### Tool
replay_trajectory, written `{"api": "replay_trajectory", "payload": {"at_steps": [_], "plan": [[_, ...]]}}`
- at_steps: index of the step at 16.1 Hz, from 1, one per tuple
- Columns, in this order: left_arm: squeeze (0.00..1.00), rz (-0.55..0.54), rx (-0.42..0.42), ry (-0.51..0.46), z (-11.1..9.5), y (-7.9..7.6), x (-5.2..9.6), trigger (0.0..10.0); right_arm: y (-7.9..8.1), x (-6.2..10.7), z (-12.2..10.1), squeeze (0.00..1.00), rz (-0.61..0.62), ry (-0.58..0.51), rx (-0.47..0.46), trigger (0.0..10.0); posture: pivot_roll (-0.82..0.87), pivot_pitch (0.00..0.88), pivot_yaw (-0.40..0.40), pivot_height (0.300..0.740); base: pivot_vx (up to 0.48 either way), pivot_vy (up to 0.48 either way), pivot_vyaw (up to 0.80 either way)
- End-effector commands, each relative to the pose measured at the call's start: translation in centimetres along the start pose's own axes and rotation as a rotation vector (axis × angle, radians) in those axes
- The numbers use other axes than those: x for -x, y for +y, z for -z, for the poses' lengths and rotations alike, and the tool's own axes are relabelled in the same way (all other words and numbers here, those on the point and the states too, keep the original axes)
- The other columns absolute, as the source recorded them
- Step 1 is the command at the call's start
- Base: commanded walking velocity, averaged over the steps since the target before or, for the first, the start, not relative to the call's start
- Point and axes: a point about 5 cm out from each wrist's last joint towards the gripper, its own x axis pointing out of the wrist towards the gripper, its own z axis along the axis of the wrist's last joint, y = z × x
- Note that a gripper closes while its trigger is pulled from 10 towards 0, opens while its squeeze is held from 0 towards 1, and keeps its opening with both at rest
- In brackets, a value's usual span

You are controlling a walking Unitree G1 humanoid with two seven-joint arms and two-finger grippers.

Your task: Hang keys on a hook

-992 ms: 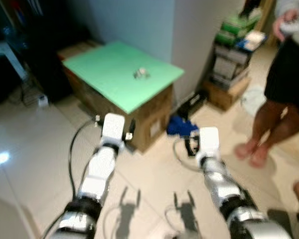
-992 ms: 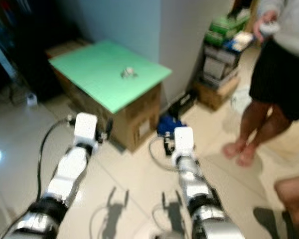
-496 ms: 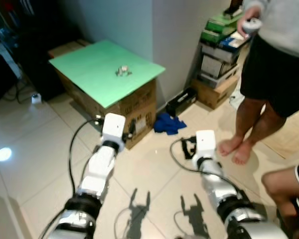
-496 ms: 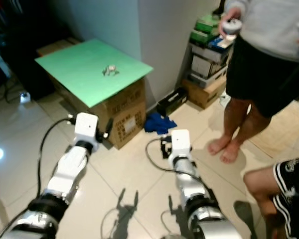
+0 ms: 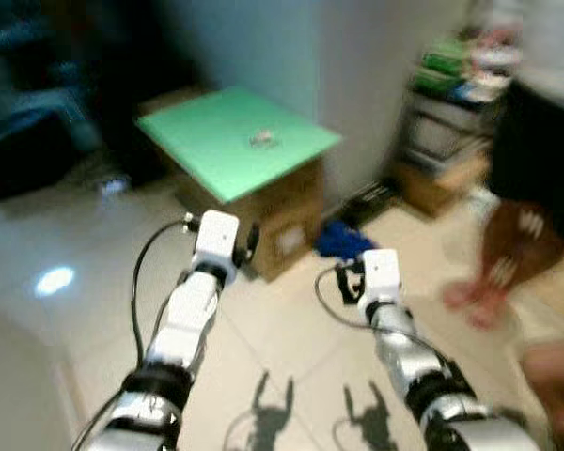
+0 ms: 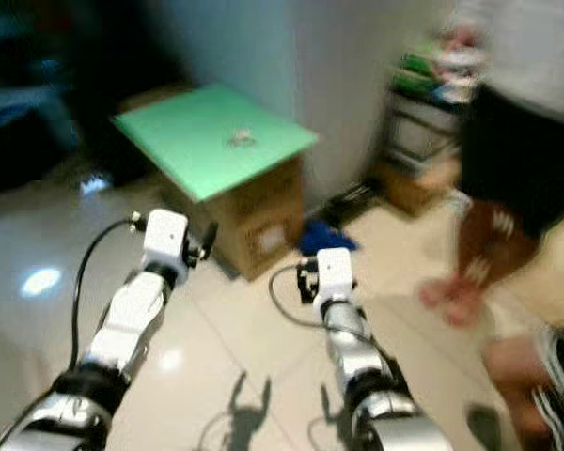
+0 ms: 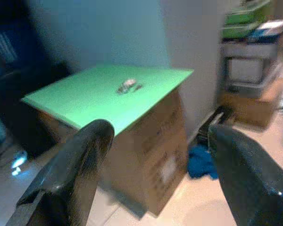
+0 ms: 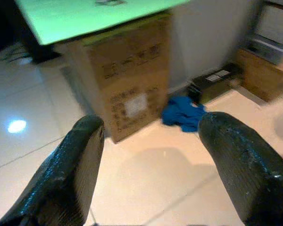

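A small bunch of keys (image 5: 263,138) lies on a green board (image 5: 227,141) that tops a cardboard box (image 5: 287,230) by the grey wall. The keys (image 7: 129,85) also appear in the left wrist view, well beyond the fingers. Both silver arms reach forward over the tiled floor, short of the box. My left gripper (image 7: 160,136) is open with nothing between its fingers. My right gripper (image 8: 151,125) is open too, facing the box's side and the floor. The picture is blurred by motion.
A person (image 5: 531,160) stands barefoot at the right. Stacked boxes (image 5: 446,103) sit against the wall behind them. A blue cloth (image 5: 343,240) and a black box (image 8: 212,84) lie on the floor by the cardboard box. Dark furniture (image 5: 38,122) fills the left.
The whole view has swung and blurred, so the camera moved. The box and keys now sit slightly further right. Both arms keep the same forward pose, fingers still apart.
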Motion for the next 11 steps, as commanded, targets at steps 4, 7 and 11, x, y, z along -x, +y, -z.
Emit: {"api": "replay_trajectory", "payload": {"at_steps": [4,7,11], "plan": [[0.0,0.031,-0.009,-0.006,-0.15,-0.26,-0.04,10.0,0.31,0.02,0.12,0.0,-0.005,0.005,0.007,10.0,-0.08,0.0,0.106,0.74,0.48,0.0,0.0],[0.0,0.044,-0.007,-0.007,-0.21,-0.59,-0.15,10.0,0.26,0.01,0.15,0.0,-0.004,0.009,0.007,10.0,-0.08,0.0,0.11,0.74,0.447,0.0,0.0],[0.0,0.058,0.008,-0.008,-0.31,-0.77,-0.28,10.0,0.01,-0.07,0.08,0.0,0.005,0.015,0.003,10.0,-0.09,0.0,0.112,0.74,0.424,-0.128,0.0]]}}
